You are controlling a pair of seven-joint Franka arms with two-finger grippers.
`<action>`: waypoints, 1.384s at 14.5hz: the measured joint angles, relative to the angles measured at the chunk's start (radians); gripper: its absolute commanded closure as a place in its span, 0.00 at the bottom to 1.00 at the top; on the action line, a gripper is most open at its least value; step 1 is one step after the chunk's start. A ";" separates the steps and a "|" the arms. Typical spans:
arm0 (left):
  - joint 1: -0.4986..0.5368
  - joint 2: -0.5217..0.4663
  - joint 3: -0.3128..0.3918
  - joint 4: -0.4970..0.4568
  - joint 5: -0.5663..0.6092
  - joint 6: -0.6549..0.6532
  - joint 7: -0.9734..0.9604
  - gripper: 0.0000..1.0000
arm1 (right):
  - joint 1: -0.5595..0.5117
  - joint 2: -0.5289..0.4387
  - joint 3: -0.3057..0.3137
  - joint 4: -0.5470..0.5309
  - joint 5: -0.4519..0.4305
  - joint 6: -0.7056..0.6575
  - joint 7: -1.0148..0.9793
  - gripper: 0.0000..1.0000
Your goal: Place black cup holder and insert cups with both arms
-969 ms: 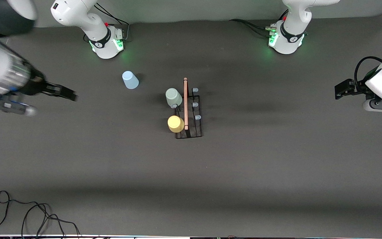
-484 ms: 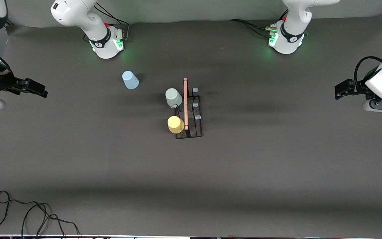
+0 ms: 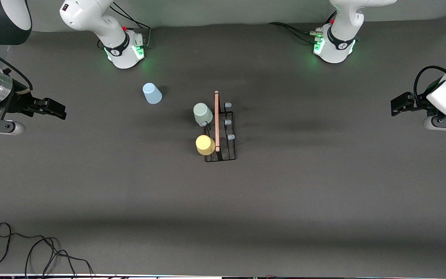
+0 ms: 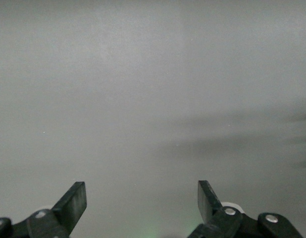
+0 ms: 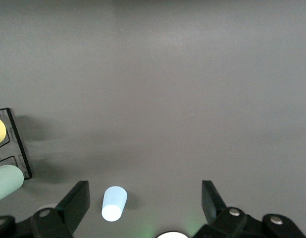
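The black cup holder [image 3: 221, 131] is seen standing mid-table [image 3: 323, 201], with the pale green cup [image 3: 202, 114] and yellow cup [image 3: 205, 145] seated on its pegs. The light blue cup [image 3: 152, 93] is set apart, toward the right arm's end. Both the right gripper [image 3: 54, 109] and left gripper [image 3: 398, 104] are held well clear of the holder, jaws apart and empty.
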 measured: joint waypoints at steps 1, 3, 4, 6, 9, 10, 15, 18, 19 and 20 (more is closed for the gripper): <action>0.000 0.000 0.000 0.000 0.000 0.000 0.000 0.00 | 0.000 0.000 0.000 0.000 0.000 0.000 0.000 0.00; 0.000 0.000 0.000 0.000 0.000 0.000 0.000 0.00 | -0.001 0.000 0.001 0.000 0.000 0.000 0.000 0.00; 0.000 0.000 0.000 0.000 0.000 0.000 0.000 0.00 | -0.006 0.000 0.007 0.000 0.000 0.000 0.000 0.00; 0.000 0.000 0.000 0.000 0.000 0.000 0.000 0.00 | -0.066 0.000 0.072 0.000 0.000 0.000 0.000 0.00; 0.000 0.000 0.000 0.000 0.000 0.000 0.000 0.00 | -0.227 0.000 0.238 0.000 0.000 0.000 0.000 0.00; 0.000 0.000 0.000 0.000 0.000 0.000 0.000 0.00 | -0.289 0.000 0.298 0.000 0.000 0.000 0.000 0.00; 0.000 0.000 0.000 0.001 0.001 0.000 0.000 0.00 | -0.618 -0.002 0.603 0.002 0.000 -0.001 -0.006 0.00; 0.000 -0.004 0.000 0.003 0.009 0.000 0.000 0.00 | -0.771 -0.005 0.745 0.003 0.000 -0.001 -0.009 0.00; 0.000 -0.004 0.000 0.004 0.010 0.000 0.000 0.00 | -0.791 -0.005 0.761 0.003 0.000 -0.001 -0.011 0.00; 0.000 -0.005 0.000 0.005 0.010 0.000 0.000 0.00 | -0.797 -0.006 0.765 0.003 0.000 -0.001 -0.013 0.00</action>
